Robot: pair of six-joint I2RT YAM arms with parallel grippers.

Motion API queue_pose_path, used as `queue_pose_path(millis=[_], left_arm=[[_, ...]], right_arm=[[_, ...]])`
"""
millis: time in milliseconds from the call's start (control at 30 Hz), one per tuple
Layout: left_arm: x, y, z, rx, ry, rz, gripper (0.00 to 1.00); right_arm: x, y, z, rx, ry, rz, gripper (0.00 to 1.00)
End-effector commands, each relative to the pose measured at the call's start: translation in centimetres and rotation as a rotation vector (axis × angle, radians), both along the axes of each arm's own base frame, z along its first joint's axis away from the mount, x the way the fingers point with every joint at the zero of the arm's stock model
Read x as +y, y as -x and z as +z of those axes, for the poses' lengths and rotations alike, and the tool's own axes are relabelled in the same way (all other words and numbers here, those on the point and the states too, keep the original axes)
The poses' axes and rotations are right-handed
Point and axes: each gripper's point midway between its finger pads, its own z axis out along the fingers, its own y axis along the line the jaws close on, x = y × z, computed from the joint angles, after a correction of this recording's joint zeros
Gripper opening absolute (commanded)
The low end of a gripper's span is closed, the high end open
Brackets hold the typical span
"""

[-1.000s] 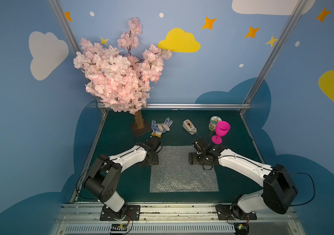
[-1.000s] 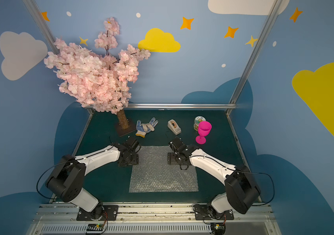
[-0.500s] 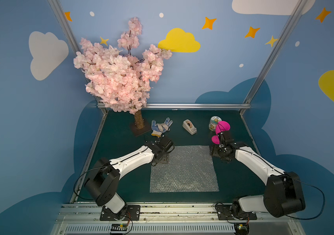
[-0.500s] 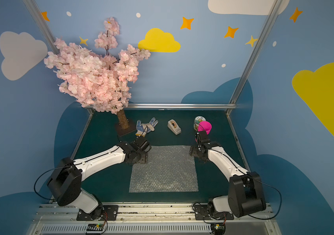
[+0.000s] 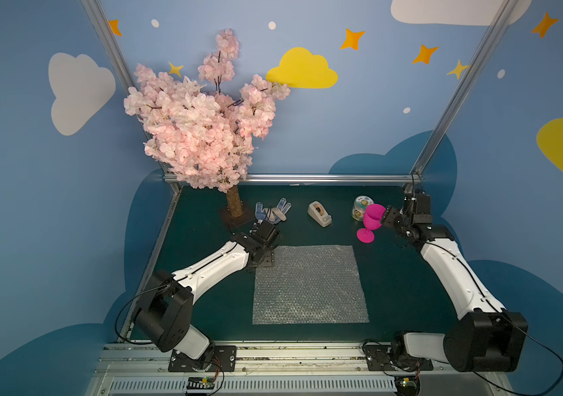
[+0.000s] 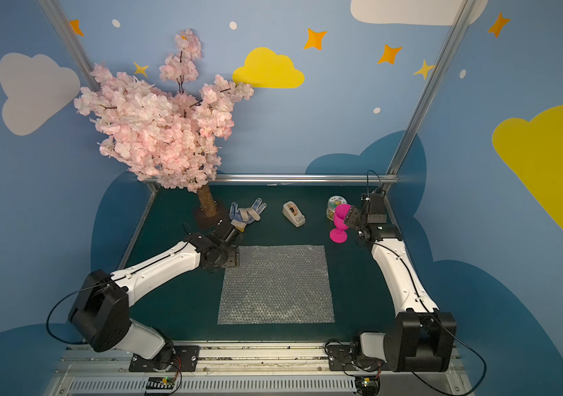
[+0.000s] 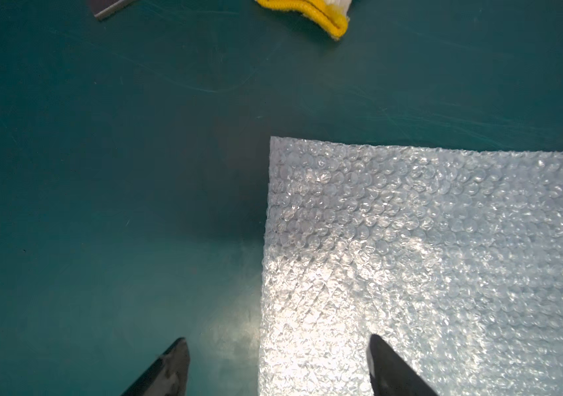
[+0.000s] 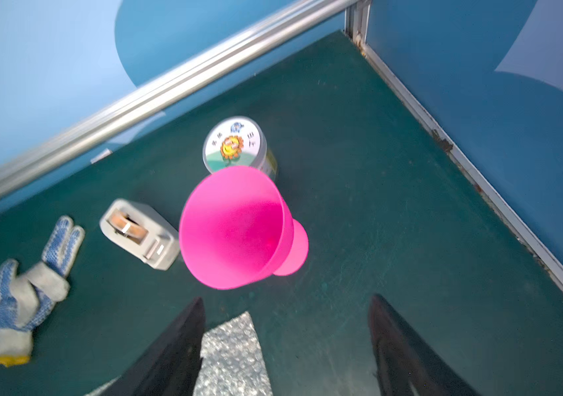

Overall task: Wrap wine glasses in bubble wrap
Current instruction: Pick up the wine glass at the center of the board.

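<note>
The left pincer (image 7: 274,343) is released. Its fingers straddle the left edge of the wrap (image 5: 309,284) near the far-left corner, one over bare counter (image 5: 204,301), one over the bubbles. The wrap lies flat mid-counter with straight edges and bare strips on both sides and in front. Along the back stand the tree (image 5: 233,205), glove (image 5: 273,211), tape dispenser (image 5: 319,214) and jar (image 5: 360,205), all clear of the wrap's far edge. The goblet (image 5: 372,219) stands off the sheet, near its far-right corner, just in front of the jar. The right pincer (image 8: 288,298) is also released, jaws wide. The goblet's bowl is ahead of its tips, not between them, and the counter's right edge is close behind it.
</note>
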Motion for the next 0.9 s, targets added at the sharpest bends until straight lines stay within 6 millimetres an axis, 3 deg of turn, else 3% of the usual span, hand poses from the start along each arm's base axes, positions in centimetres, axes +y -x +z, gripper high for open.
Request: queue_pose_path(millis=[0,400,533,767,867], left_arm=[[-0.2,-0.5,0.6,-0.006,-0.004,-0.020,0.81],[0.1,-0.8,1.8,-0.037,-0.021,-0.039,0.80],[-0.2,-0.9,2.5,-0.049,-0.016,-0.068,0.78],[-1.2,-1.5,5.8,-0.116,0.010,-0.160,0.76],[-1.9,-1.9,7.2,-0.166,0.043,-0.192,0.76]], right_arm=[[-1.1,-0.6,-1.9,0.092,-0.013,-0.039,0.67],[-1.8,-6.1,-5.6,0.252,0.031,0.010,0.63],[-1.6,-7.0,-6.9,0.337,0.031,0.037,0.47],[-1.0,-7.1,-8.3,0.533,0.042,0.112,0.12],[-0.9,-7.0,-8.3,0.541,0.046,0.126,0.04]])
